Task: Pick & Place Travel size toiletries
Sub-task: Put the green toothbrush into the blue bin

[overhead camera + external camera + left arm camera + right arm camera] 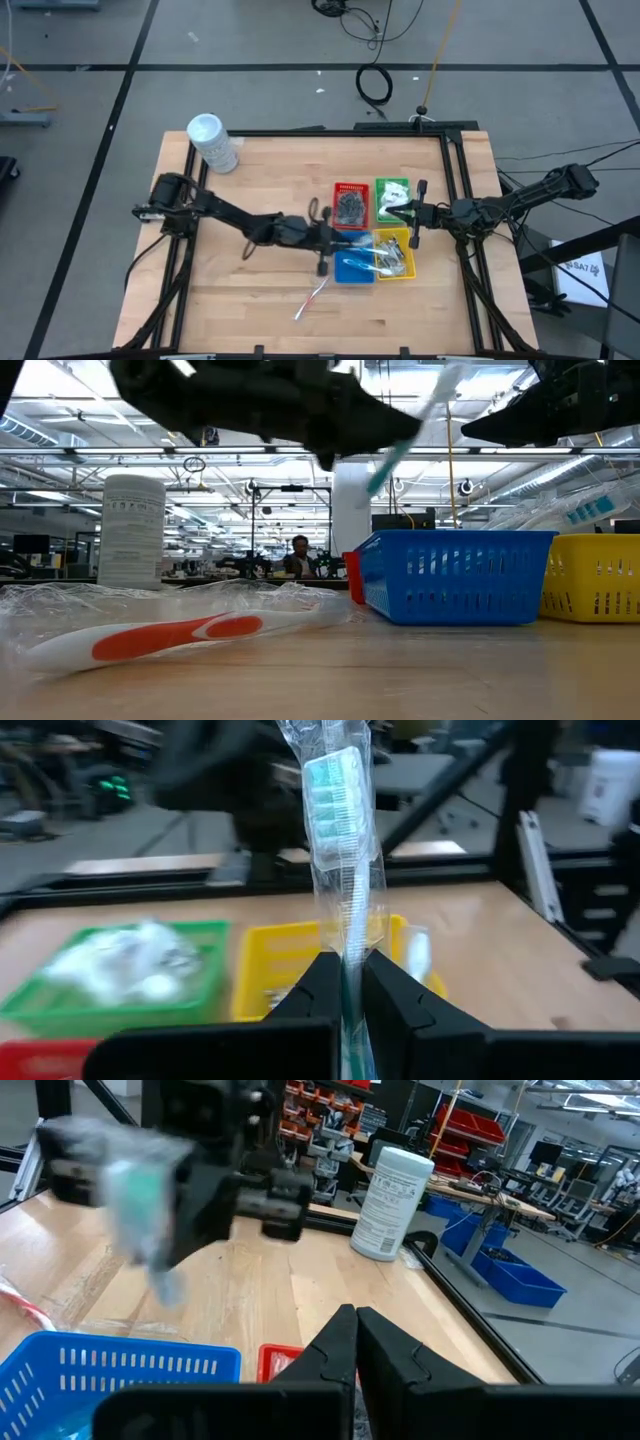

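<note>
My left gripper (347, 982) is shut on a slim clear-wrapped toothbrush (340, 840) with a blue-and-white head. In the high view it (335, 243) hovers just left of the blue tray (352, 266); in the low view the stick (410, 425) is high above that tray (455, 575). My right gripper (352, 1342) is shut on nothing that shows, and hangs by the green tray (392, 196) and yellow tray (396, 254). A second wrapped toothbrush, red and white (150, 640), lies flat on the table (312, 298). Dark bundles fill the red tray (350, 205). My left gripper pinches the wrapped toothbrush by its handle (347, 948), below the head, between the two fingers. The stick runs along the fingers and points out past them, head end (330, 785) farthest away. It is lifted clear and slants over the blue tray.
A tall white tub (212, 142) stands at the table's far left corner. The four small trays sit together right of the middle. Bare wood lies left of and in front of them. A black frame (455, 180) borders the table.
</note>
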`<state>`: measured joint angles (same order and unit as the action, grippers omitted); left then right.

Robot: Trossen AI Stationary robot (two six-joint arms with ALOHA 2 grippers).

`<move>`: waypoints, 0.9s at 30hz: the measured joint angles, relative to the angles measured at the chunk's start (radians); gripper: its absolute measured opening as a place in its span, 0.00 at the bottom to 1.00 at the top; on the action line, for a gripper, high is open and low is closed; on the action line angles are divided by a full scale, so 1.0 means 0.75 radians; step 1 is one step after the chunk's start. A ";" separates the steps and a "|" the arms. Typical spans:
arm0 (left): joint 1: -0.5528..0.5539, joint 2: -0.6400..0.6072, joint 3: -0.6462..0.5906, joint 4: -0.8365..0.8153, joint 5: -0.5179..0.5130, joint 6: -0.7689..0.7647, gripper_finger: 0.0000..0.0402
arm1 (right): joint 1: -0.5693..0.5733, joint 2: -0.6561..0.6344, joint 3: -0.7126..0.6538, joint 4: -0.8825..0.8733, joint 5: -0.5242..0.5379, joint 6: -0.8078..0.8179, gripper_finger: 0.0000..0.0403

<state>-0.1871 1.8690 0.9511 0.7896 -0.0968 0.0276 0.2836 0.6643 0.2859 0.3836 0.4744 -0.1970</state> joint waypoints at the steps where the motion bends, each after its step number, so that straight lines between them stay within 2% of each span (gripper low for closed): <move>1: 0.001 0.035 0.038 -0.016 0.028 0.004 0.03 | -0.003 0.000 0.000 0.000 0.000 0.001 0.00; 6: 0.006 0.152 0.202 -0.109 0.134 0.035 0.02 | -0.022 0.000 0.000 -0.005 -0.003 0.011 0.00; 9: 0.009 0.181 0.261 -0.170 0.155 0.036 0.06 | -0.029 0.000 -0.001 -0.014 -0.004 0.025 0.00; 16: 0.024 0.190 0.274 -0.214 0.153 0.016 0.09 | -0.030 -0.001 -0.001 -0.020 -0.004 0.028 0.00; 19: 0.025 0.190 0.274 -0.230 0.093 -0.044 0.10 | -0.030 -0.001 -0.001 -0.020 -0.004 0.028 0.00; 23: 0.025 0.190 0.274 -0.280 0.047 -0.054 0.19 | -0.030 0.000 -0.001 -0.020 -0.004 0.028 0.00; 27: 0.027 0.190 0.274 -0.273 0.047 -0.077 0.34 | -0.030 0.000 -0.001 -0.020 -0.004 0.028 0.00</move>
<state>-0.1668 2.0113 1.1564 0.5848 -0.0616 -0.0302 0.2611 0.6642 0.2855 0.3687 0.4713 -0.1761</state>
